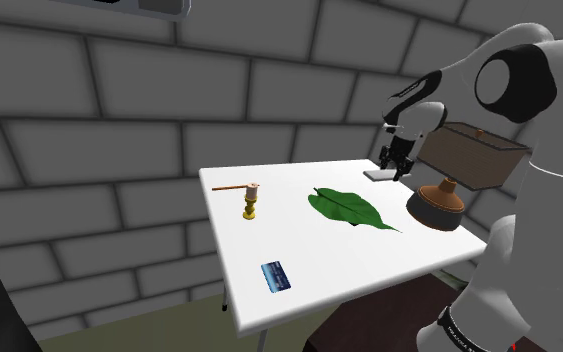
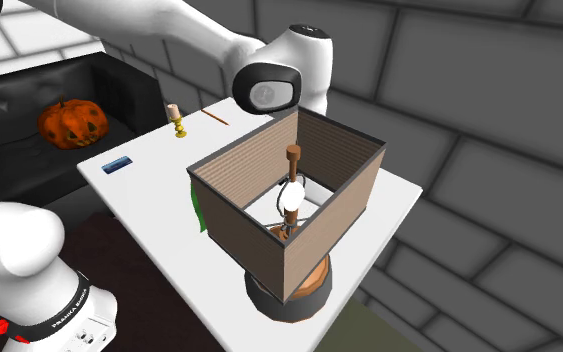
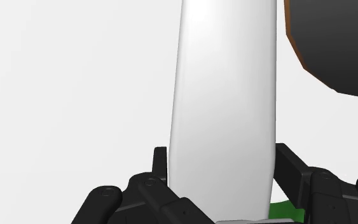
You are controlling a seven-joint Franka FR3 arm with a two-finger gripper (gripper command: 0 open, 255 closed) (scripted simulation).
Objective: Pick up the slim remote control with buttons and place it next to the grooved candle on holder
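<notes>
The all-black two-finger pincer (image 3: 222, 160) was clamped on a slim, plain white remote control (image 3: 225, 83), one black finger (image 3: 160, 159) pressed to each long side near one end. No buttons could be made out on it. In the shoulder view the pincer (image 1: 400, 171) pointed down at the far right corner of a white rectangular table (image 1: 299, 250). The remote control (image 1: 377, 175) showed there as a flat grey slab at the tabletop; whether it was raised off the surface could not be told.

Just beside the pincer stood a table lamp (image 1: 466, 168) with a round brown-and-dark base and a boxy brown shade open at the top (image 2: 289, 200). Nearer the middle of the table lay a large green leaf (image 1: 350, 209). Left of it in the shoulder view, well apart from the remote control, a short pale candle on a yellow holder (image 1: 251, 203) stood upright with a thin brown stick (image 1: 231, 187) just beside it. A small blue card (image 1: 277, 276) lay near the table's front edge.

A wall of large grey stone blocks (image 1: 119, 100) rose behind the table. In the second exterior view an orange carved pumpkin (image 2: 72, 122) sat on a black surface past the candle (image 2: 176, 118).
</notes>
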